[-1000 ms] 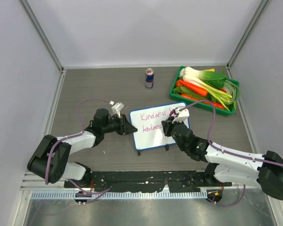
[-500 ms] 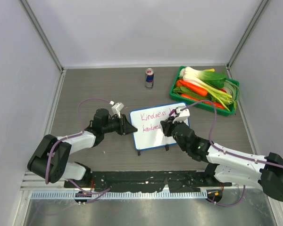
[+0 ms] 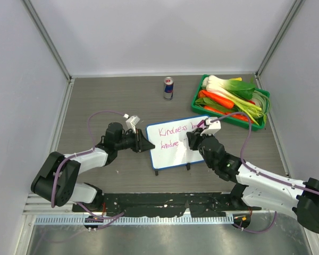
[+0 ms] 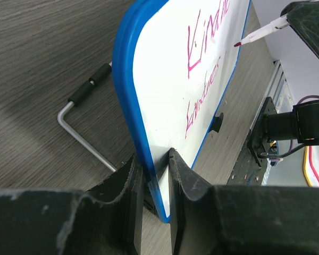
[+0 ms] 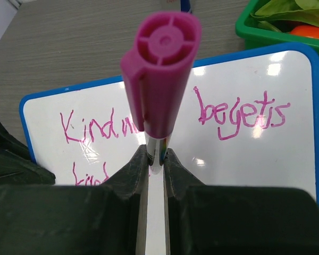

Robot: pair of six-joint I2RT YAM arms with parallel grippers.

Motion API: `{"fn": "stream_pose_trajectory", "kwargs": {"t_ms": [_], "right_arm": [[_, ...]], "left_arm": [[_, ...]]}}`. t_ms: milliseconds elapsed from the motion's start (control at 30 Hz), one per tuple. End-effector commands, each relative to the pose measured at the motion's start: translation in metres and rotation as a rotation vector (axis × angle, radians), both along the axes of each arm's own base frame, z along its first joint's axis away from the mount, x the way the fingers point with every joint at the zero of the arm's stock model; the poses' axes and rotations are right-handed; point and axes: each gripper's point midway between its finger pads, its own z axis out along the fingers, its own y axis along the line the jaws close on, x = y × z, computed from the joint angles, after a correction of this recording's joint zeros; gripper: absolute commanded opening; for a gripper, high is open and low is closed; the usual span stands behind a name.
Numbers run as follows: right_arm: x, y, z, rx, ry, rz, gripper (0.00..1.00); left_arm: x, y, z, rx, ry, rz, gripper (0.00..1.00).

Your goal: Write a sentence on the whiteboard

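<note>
The whiteboard (image 3: pixel 173 143) with a blue rim stands tilted on the table's middle. My left gripper (image 3: pixel 147 144) is shut on its left edge; in the left wrist view (image 4: pixel 157 164) the rim sits between the fingers. The magenta sentence (image 3: pixel 170 131) reads "Kindness begets" on top with "kindne" below it; it also shows in the right wrist view (image 5: pixel 239 114). My right gripper (image 3: pixel 193 139) is shut on a magenta-capped marker (image 5: pixel 160 74), held over the board's right half. The marker tip (image 4: pixel 237 44) shows just off the board face.
A green crate (image 3: pixel 231 101) of carrots and leeks sits at the back right. A drinks can (image 3: pixel 168 87) stands behind the board. The board's wire foot (image 4: pixel 85 133) rests on the table behind it. Walls close in on both sides.
My right gripper has shifted to the right with the marker. More of the top line's lettering shows. The left arm and the board have stayed still.
</note>
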Motion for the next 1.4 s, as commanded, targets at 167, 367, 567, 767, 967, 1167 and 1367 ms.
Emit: {"fn": "stream_pose_trajectory", "kwargs": {"t_ms": [167,367,567,767,967,1167,1367], "right_arm": [[0.012,0.002,0.009,0.03,-0.024,-0.014,0.01],[0.015,0.003,0.006,0.028,-0.014,-0.009,0.01],[0.015,0.007,0.002,0.025,0.0,0.011,0.01],[0.01,0.007,-0.008,0.008,0.029,0.024,0.01],[0.005,-0.001,-0.016,-0.008,0.045,0.015,0.01],[0.002,-0.007,-0.022,-0.028,0.057,0.007,0.01],[-0.002,-0.009,-0.027,-0.045,0.068,0.017,0.01]], "left_arm": [[-0.005,0.011,-0.033,0.111,0.05,0.02,0.0],[-0.005,0.011,-0.034,0.111,0.052,0.022,0.0],[-0.005,0.01,-0.033,0.111,0.05,0.02,0.0],[-0.005,0.011,-0.033,0.112,0.049,0.021,0.0],[-0.005,0.01,-0.033,0.111,0.05,0.02,0.0],[-0.005,0.011,-0.034,0.113,0.052,0.019,0.0],[-0.005,0.011,-0.033,0.112,0.05,0.02,0.0]]}}
